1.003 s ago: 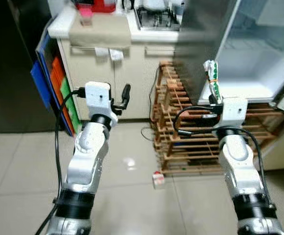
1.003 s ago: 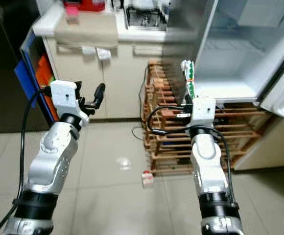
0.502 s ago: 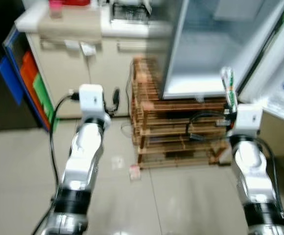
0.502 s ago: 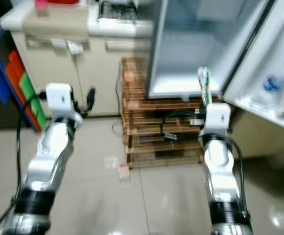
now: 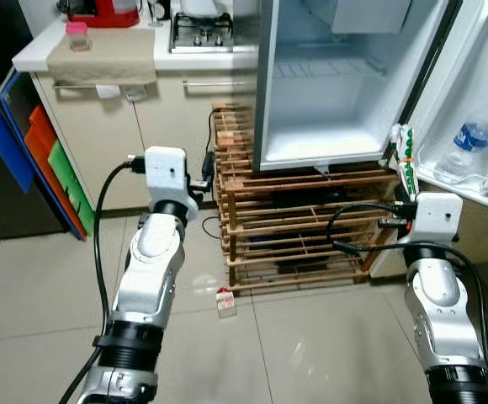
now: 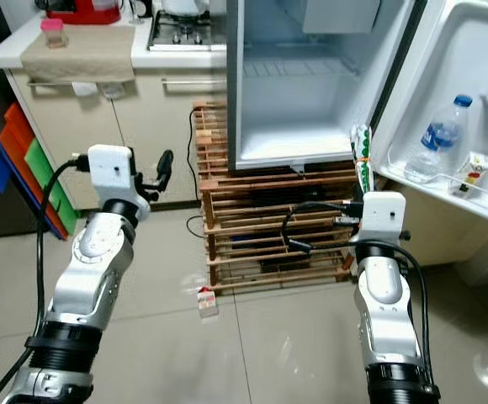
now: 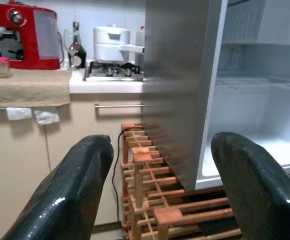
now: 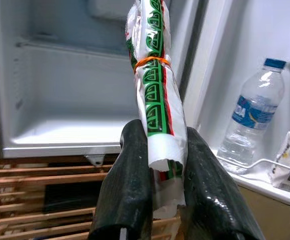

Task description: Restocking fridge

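A small fridge [image 5: 320,147] stands open on a wooden rack, its inner floor bare. Its door [image 6: 471,50] swings out to the right and carries a water bottle [image 5: 476,139] and a small carton [image 6: 477,168] on its shelf. My right gripper [image 8: 160,135] is shut on a rolled white packet [image 8: 155,75] with green and red print and an orange band. The packet [image 5: 406,156] stands upright just in front of the fridge's lower right corner. My left gripper [image 7: 162,145] is open and holds nothing, left of the fridge at rack height.
The wooden slatted rack [image 5: 294,227] under the fridge has cables running to it. A small carton [image 5: 225,305] lies on the tiled floor in front of it. A counter [image 5: 143,59] with a stove and red coffee machine [image 5: 101,10] stands behind; coloured boards [image 5: 34,160] lean at its left.
The camera has swung right and sharpened: the open fridge and its door shelf now face me. The right gripper still holds the packet; both arms keep about the same pose.
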Available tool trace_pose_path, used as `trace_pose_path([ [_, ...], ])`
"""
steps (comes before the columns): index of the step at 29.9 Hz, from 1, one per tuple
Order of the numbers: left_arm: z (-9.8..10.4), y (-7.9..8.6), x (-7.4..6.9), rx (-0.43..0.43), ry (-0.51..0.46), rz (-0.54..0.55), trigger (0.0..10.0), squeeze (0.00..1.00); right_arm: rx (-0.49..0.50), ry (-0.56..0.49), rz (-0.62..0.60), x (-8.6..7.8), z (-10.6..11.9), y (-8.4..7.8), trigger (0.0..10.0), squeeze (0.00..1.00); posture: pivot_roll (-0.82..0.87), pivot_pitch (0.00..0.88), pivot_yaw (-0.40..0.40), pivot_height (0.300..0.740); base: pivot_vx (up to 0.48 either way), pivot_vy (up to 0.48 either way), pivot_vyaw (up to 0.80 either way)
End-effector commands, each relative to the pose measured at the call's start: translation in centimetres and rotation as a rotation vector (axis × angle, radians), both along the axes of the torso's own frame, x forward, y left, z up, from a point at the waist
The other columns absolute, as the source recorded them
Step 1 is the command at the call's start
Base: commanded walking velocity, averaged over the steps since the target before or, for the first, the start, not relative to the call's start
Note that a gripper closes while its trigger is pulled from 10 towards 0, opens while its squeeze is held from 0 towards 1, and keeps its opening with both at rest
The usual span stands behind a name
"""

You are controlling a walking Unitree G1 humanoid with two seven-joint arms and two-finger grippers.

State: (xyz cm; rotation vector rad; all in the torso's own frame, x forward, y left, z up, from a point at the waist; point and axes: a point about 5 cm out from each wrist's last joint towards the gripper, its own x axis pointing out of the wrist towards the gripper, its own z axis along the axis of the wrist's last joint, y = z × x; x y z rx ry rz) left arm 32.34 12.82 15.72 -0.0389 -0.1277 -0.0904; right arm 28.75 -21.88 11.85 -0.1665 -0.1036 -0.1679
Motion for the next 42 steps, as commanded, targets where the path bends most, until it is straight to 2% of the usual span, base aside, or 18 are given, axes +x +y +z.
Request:
trace_pose_path([
  [1, 0.5, -0.7, 0.1, -0.021, -0.012, -0.036, 10.0, 0.00, -0.005, -0.013, -0.017, -0.1, 0.3, -0.2, 10.0, 0.00, -0.08, 0.000, -0.008, 0.740, 0.480, 0.000, 0.00],
  [19, 0.9, -1.1, 0.2, -0.020, -0.042, -0.066, 10.0, 0.00, -0.006, -0.035, 0.001, 0.8, 1.1, 0.5, 10.0, 0.00, -0.08, 0.000, -0.004, 0.740, 0.480, 0.000, 0.00],
  [25, 1.2, -1.8, 0.0, 0.000, -0.058, -0.099, 10.0, 0.00, -0.005, -0.037, 0.004, 1.0, 1.2, 0.5, 10.0, 0.00, -0.07, 0.000, -0.004, 0.740, 0.000, 0.000, 0.00],
  [39, 1.5, -1.6, 0.0, -0.025, -0.074, -0.093, 10.0, 0.00, -0.005, -0.040, 0.013, 1.3, 1.4, 0.7, 10.0, 0.00, -0.08, 0.000, -0.001, 0.740, 0.053, -0.423, 0.00],
  [42, 1.8, -2.1, -0.5, -0.012, -0.096, -0.137, 10.0, 0.00, -0.005, -0.037, 0.016, 1.4, 1.3, 0.6, 10.0, 0.00, -0.07, 0.000, -0.002, 0.740, 0.247, -0.409, 0.00],
])
